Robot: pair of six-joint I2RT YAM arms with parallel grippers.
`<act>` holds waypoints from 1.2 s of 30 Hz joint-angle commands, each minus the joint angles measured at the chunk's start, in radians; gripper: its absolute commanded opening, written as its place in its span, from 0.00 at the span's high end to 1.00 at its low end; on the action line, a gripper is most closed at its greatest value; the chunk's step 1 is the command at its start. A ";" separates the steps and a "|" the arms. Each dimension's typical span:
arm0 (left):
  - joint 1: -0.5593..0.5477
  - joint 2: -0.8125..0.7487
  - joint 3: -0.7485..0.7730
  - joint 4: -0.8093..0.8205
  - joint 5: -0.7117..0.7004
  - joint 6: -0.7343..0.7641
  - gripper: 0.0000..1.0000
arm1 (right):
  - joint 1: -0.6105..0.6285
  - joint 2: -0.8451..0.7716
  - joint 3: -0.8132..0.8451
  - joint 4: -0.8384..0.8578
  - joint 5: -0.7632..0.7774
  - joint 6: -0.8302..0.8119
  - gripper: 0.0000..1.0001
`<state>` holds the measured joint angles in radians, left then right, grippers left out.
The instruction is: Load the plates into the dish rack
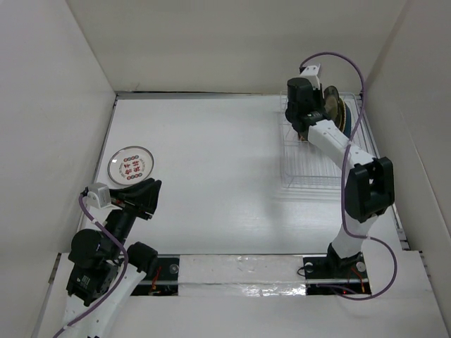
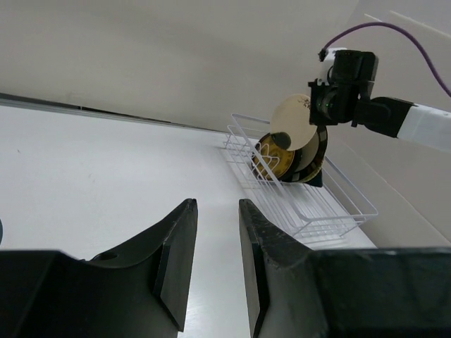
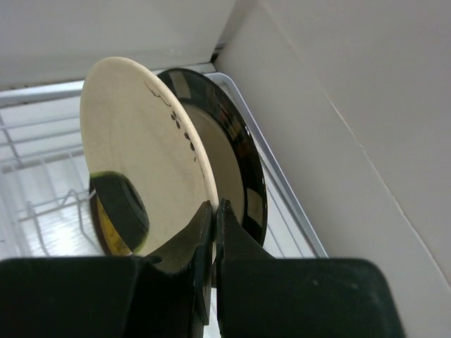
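My right gripper is shut on the rim of a cream plate and holds it upright over the far end of the white wire dish rack. A glossy black plate stands right behind it, and a yellow-patterned plate stands in the prongs below. A teal-blue plate shows at the rack's far right. A white plate with red marks lies flat at the table's left. My left gripper is open and empty, just near of that plate.
The rack stands against the right wall and close to the back wall. Its near rows of prongs hold nothing. White walls enclose the table on three sides.
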<state>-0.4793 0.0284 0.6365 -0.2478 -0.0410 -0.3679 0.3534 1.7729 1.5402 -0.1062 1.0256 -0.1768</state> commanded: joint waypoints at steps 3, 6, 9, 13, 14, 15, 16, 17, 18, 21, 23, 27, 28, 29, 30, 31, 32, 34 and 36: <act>0.004 -0.013 0.006 0.061 0.016 0.015 0.73 | -0.016 0.066 0.060 -0.055 0.044 0.000 1.00; 0.004 -0.010 0.006 0.061 0.018 0.015 0.73 | -0.016 0.100 0.060 -0.081 0.010 0.042 1.00; 0.004 -0.005 0.006 0.061 0.016 0.014 0.73 | -0.016 0.131 0.058 -0.110 -0.024 0.091 1.00; 0.004 0.001 0.006 0.061 0.015 0.012 0.73 | -0.005 0.137 0.055 -0.130 -0.073 0.158 0.91; 0.004 0.002 0.006 0.059 0.015 0.014 0.72 | -0.005 0.134 0.057 -0.135 -0.079 0.164 0.85; 0.004 0.004 0.006 0.059 0.013 0.012 0.73 | -0.005 0.128 0.058 -0.133 -0.082 0.168 0.78; 0.004 0.005 0.006 0.059 0.013 0.012 0.73 | 0.005 0.111 0.060 -0.132 -0.085 0.169 0.64; 0.004 0.008 0.006 0.059 0.012 0.012 0.72 | 0.006 0.099 0.061 -0.132 -0.088 0.172 0.58; 0.004 0.010 0.006 0.059 0.013 0.012 0.73 | 0.006 0.083 0.061 -0.132 -0.094 0.175 0.53; 0.004 0.016 0.006 0.059 0.010 0.012 0.73 | 0.025 0.017 0.058 -0.125 -0.143 0.189 0.44; 0.004 0.022 0.008 0.058 0.009 0.011 0.73 | 0.067 -0.035 0.052 -0.110 -0.206 0.224 0.41; 0.004 0.031 0.005 0.058 0.001 0.011 0.72 | 0.160 -0.076 0.015 -0.043 -0.477 0.278 0.74; 0.004 0.037 0.006 0.058 0.001 0.009 0.72 | 0.179 -0.069 0.017 -0.032 -0.607 0.327 0.95; 0.004 0.047 0.008 0.055 0.000 0.007 0.73 | 0.200 -0.057 0.017 -0.003 -0.661 0.348 1.00; 0.004 0.050 0.008 0.054 -0.003 0.007 0.73 | 0.246 -0.038 0.021 0.011 -0.715 0.371 1.00; 0.004 0.054 0.008 0.053 -0.005 0.006 0.73 | 0.271 0.014 0.043 0.025 -0.796 0.411 1.00; 0.004 0.059 0.008 0.053 -0.008 0.006 0.74 | 0.294 0.045 0.057 0.039 -0.826 0.433 1.00; 0.004 0.064 0.008 0.051 -0.014 0.003 0.82 | 0.356 0.159 0.130 0.077 -0.908 0.488 1.00; 0.004 0.068 0.008 0.050 -0.022 0.003 0.86 | 0.393 0.247 0.202 0.068 -0.935 0.523 0.99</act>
<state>-0.4797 0.0776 0.6365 -0.2440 -0.0463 -0.3676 0.6983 1.8969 1.6794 -0.0696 0.2668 0.2440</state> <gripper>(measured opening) 0.148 0.012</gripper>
